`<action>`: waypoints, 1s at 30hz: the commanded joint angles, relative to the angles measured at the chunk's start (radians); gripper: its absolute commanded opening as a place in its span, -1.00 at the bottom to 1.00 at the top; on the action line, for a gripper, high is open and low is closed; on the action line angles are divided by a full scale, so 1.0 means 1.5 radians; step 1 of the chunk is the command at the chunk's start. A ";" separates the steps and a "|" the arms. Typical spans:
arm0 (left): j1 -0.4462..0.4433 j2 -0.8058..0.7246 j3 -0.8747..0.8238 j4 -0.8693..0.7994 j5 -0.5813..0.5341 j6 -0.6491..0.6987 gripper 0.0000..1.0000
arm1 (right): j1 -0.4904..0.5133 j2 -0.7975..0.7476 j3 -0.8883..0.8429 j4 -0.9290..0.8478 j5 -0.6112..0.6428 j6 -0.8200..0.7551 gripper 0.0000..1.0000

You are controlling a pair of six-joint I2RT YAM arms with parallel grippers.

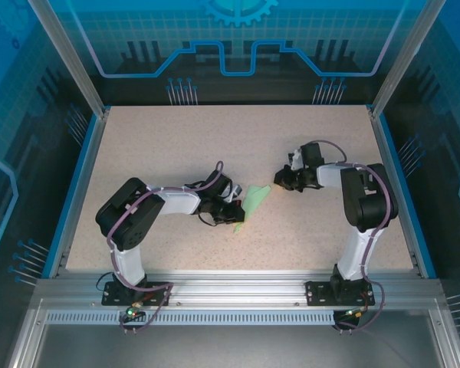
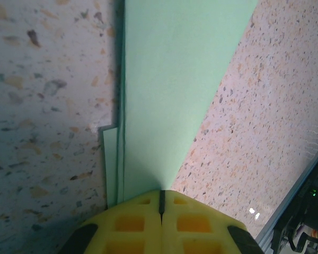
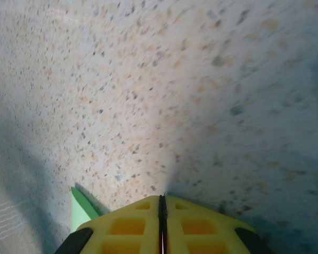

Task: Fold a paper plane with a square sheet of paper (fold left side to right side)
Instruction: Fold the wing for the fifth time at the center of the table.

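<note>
Near the middle of the speckled table (image 1: 176, 146), the folded green paper (image 1: 254, 201) lies between both grippers, its near end pinched in the left gripper (image 2: 161, 193), whose yellow jaws are closed on it, its layers stretching away. Just right of it, the right gripper (image 3: 162, 198) is pressed together over bare tabletop, a paper corner peeking beside it.

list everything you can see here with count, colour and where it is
folded paper: 1, pale green, mid-table between the two tools
table: 1, speckled beige with blue edging, under everything
frame rail: 1, silver, along the near edge
enclosure panels: several, translucent blue, behind and at both sides
left arm: 1, black and white, near left
right arm: 1, black and white, near right
left tool: 1, yellow fingers, shut on the folded paper
right tool: 1, yellow fingers, shut on nothing, beside the paper's tip
</note>
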 commanded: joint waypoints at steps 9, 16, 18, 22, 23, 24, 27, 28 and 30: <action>0.003 0.002 -0.036 -0.060 -0.016 0.018 -1.00 | 0.072 -0.171 -0.108 0.026 0.020 0.027 -0.80; 0.003 -0.001 -0.037 -0.061 -0.015 0.018 -1.00 | 0.177 -0.141 -0.153 0.114 0.022 0.103 -0.80; 0.004 -0.002 -0.037 -0.060 -0.014 0.018 -1.00 | 0.196 -0.121 -0.148 0.127 0.024 0.112 -0.80; 0.003 -0.005 -0.039 -0.058 -0.013 0.017 -1.00 | 0.217 -0.094 -0.146 0.143 0.033 0.125 -0.81; 0.003 -0.006 -0.039 -0.057 -0.012 0.016 -1.00 | 0.221 -0.088 -0.145 0.144 0.036 0.128 -0.81; 0.003 -0.007 -0.039 -0.056 -0.011 0.016 -1.00 | 0.223 -0.082 -0.145 0.144 0.039 0.130 -0.81; 0.003 -0.014 -0.039 -0.054 -0.006 0.013 -0.98 | 0.225 -0.069 -0.144 0.122 0.052 0.134 -0.81; 0.003 -0.019 -0.038 -0.055 -0.004 0.013 -0.97 | 0.225 -0.066 -0.144 0.116 0.054 0.134 -0.81; 0.004 -0.035 -0.034 -0.058 0.001 0.012 -0.93 | 0.225 -0.060 -0.145 0.093 0.064 0.138 -0.81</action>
